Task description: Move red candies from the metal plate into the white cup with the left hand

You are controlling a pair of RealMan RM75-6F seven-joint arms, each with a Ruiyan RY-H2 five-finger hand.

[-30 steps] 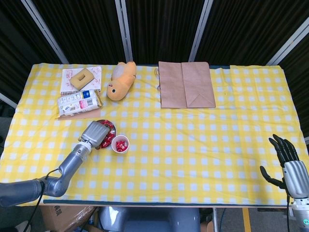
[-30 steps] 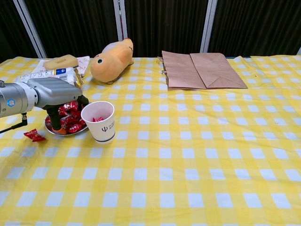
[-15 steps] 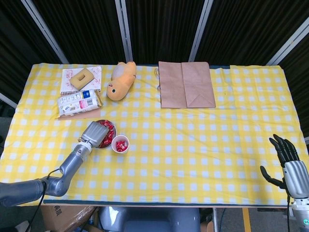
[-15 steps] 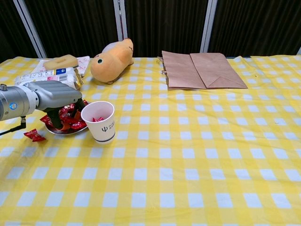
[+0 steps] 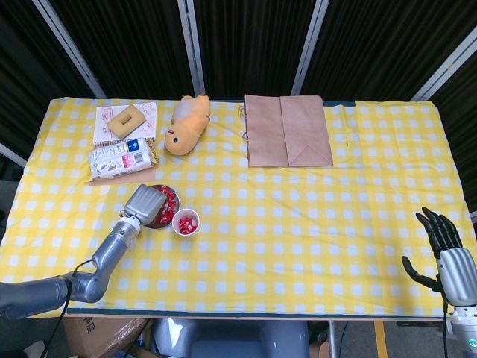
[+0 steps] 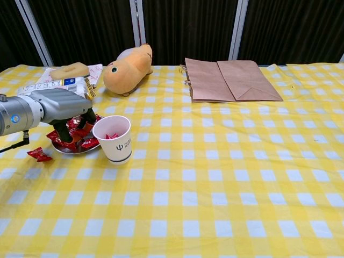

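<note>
While over metal plate [image 6: 59,149] | left hand [image 6: 63,107] | red candies [image 6: 80,135] beneath fingers

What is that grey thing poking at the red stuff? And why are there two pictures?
That grey thing is a robot's left hand, on the end of a long arm. The robot has two cameras: one on its head looking down on the whole table, and one on its chest looking across it. Both show the same moment.

The left hand is reaching down into a metal plate full of red candies. Its fingers are among them, but I cannot tell whether it has caught one. Next to the plate stands a white cup with a few candies already inside. One candy lies loose on the yellow checked tablecloth.

Further back are a plush toy and a flat brown paper bag. The robot's right hand waits at the table's right edge, open and holding nothing.
</note>
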